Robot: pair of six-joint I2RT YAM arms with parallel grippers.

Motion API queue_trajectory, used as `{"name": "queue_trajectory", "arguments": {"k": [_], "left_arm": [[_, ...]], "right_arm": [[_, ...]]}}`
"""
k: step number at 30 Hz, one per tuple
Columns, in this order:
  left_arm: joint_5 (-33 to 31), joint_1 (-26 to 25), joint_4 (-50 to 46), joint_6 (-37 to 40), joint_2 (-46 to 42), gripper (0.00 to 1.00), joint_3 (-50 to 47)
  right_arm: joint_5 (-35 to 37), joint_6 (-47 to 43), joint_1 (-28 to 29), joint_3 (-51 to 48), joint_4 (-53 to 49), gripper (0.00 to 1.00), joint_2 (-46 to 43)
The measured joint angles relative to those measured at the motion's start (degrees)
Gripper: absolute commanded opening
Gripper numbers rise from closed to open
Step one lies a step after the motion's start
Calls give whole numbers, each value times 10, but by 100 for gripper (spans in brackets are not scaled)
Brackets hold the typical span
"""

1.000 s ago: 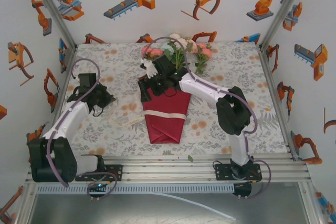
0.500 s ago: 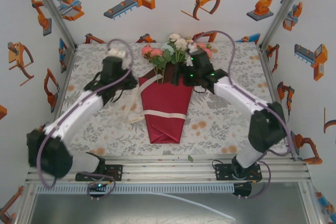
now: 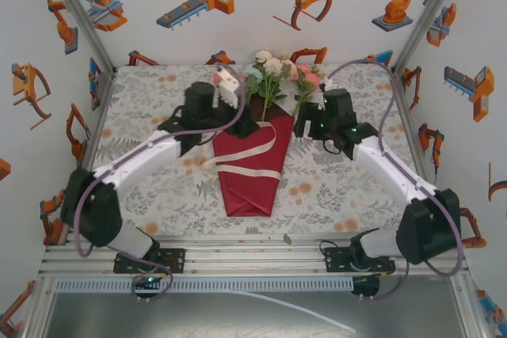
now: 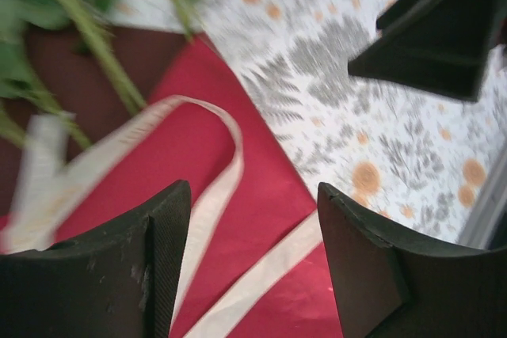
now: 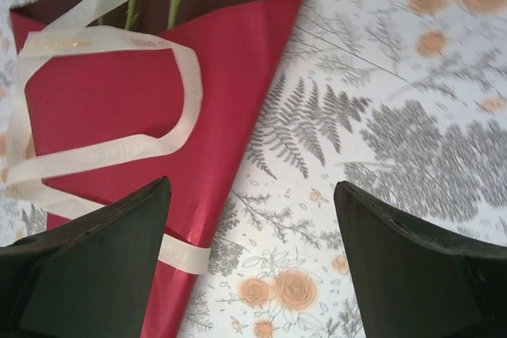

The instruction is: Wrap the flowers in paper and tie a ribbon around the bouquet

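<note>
Bouquet (image 3: 249, 187): crimson cone (glossy, lying flat), ribbon (image 5: 103, 39) looped loosely across.

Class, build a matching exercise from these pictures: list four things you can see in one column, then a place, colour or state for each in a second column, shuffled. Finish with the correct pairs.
Column one
1. flowers
2. paper
3. ribbon
4. right end effector

Column two
A. cream, looped loosely over the paper
B. dark red, folded down to a blunt end
C. open, holding nothing
D. poking out of the paper's wide end

Pairs: 1-D, 2-B, 3-A, 4-C
</note>
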Motion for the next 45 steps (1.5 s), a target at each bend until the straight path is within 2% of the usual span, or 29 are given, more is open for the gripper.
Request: {"name": "queue_trajectory", "arguments": {"k": [5, 8, 11, 14, 17, 19, 27, 32, 37, 41, 45], "left_arm": [[-40, 42, -3, 16, -125, 63, -33], [-44, 47, -23, 35, -152, 63, -49], [-11, 47, -44, 57, -155, 66, -77], [55, 45, -83, 88, -141, 67, -92], [99, 31, -124, 129, -109, 68, -86], [110, 15, -144, 157, -88, 68, -84], [119, -54, -166, 245, 34, 68, -49], [115, -72, -158, 272, 116, 74, -23], [126, -77, -143, 281, 166, 71, -17], [123, -82, -149, 288, 207, 57, 2], [122, -91, -147, 287, 218, 26, 1]], "right_arm": [[-19, -90, 45, 159, -32, 74, 167], [-24, -110, 63, 269, -46, 68, 282], [-49, -114, 64, 326, -56, 59, 364], [-76, -105, 62, 346, -76, 43, 411], [-94, -95, 61, 346, -94, 11, 424], [-98, -87, 61, 346, -99, 0, 420], [-109, -23, 61, 339, -92, 0, 329], [-109, 13, 61, 338, -70, 0, 287], [-109, 31, 61, 324, -69, 0, 292], [-106, 44, 61, 317, -76, 0, 299], [-97, 52, 61, 317, -79, 0, 300]]}}
